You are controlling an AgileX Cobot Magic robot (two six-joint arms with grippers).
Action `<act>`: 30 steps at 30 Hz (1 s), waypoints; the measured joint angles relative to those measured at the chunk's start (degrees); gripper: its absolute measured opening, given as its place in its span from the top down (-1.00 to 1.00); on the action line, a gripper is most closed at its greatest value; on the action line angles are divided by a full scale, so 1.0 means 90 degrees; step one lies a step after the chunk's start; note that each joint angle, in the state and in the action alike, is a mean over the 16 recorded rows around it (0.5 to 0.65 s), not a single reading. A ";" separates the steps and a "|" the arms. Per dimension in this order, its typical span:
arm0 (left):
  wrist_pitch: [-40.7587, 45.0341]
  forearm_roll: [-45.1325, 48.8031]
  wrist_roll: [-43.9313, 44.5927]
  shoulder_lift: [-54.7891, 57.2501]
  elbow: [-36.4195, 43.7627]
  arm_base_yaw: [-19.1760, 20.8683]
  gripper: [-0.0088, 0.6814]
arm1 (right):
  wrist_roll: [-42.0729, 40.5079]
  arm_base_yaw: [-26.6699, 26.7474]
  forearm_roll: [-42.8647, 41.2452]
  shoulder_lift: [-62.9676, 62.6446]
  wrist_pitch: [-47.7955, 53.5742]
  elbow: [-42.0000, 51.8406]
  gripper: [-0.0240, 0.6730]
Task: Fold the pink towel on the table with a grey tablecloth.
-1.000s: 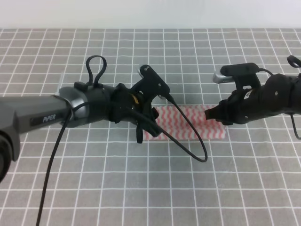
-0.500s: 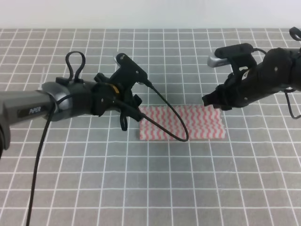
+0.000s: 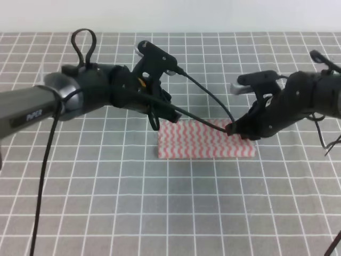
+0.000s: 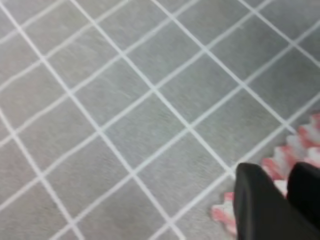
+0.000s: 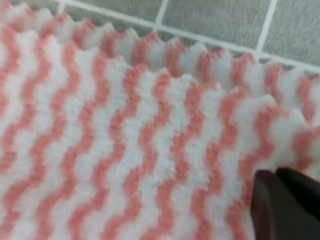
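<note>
While the left gripper (image 3: pixel 155 121) stays closed, the right gripper (image 3: pixel 233 129), closed, has dropped onto the pink towel (image 3: pixel 205 140).

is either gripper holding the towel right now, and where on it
Cannot be told for sure. The right gripper sits closed at the pink towel's far right edge; the left gripper is over its far left corner.

Field note, high view: I log one item, a plain white backdrop (image 3: pixel 213 15) running as a narrow band across the full width along the top of the frame. It reads flat, evenly lit and unmarked. I cannot tell whether it is wall or board.
</note>
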 joint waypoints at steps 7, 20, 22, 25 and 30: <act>0.0382 -0.0157 -0.0031 0.0123 -0.0150 -0.0080 0.92 | 0.0000 0.0000 -0.0057 0.0130 -0.0141 -0.0017 0.97; 0.0616 0.0080 0.0004 0.0556 -0.0160 -0.0084 0.98 | -0.0334 0.0095 0.0225 -0.0086 0.0663 -0.0289 0.98; 0.0667 0.0143 0.0004 0.0547 -0.0167 -0.0082 0.98 | -0.0437 0.0122 0.0329 -0.0067 0.0812 -0.0325 0.98; 0.0740 0.0234 0.0005 0.0481 -0.0176 -0.0082 0.98 | -0.0590 0.0160 0.0488 -0.0026 0.0986 -0.0357 0.98; 0.0859 0.0203 -0.0004 0.0192 -0.0194 -0.0083 0.98 | -0.0796 0.0207 0.0684 0.0082 0.1079 -0.0360 0.98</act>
